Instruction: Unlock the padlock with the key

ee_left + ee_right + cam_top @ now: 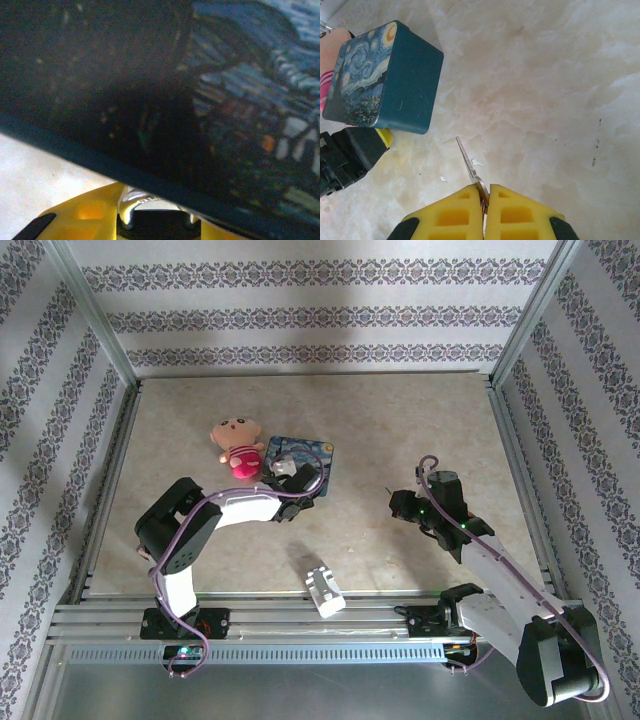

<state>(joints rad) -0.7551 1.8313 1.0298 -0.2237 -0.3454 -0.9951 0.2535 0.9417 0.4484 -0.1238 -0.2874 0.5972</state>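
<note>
Silvery key (468,162) is pinched by its head in the right claw (484,193), pads clenched tight on it. The blade sticks out past the tips at a slant, above bare counter (545,100).

Left claw (157,216) looks to be grasping the padlock (133,204): shiny shackle w/ a dark body between the yellow pads. It's blurry, so not 100% sure. It sits right up against the blue tin (385,80), and the two claws are well apart in the top view.

Risks, imo:
- Key is gripped only at the very tips, so any off-axis nudge vs the lock face could twist or drop it.
- Can't see the keyhole anywhere, so its orientation is unknown and a jab on the lock body is likely.
- Padlock grip is small, so insertion push may spin it in the pads.
- Tin crowds the left claw. The right claw could bump the tin on approach and shove things around.
</note>
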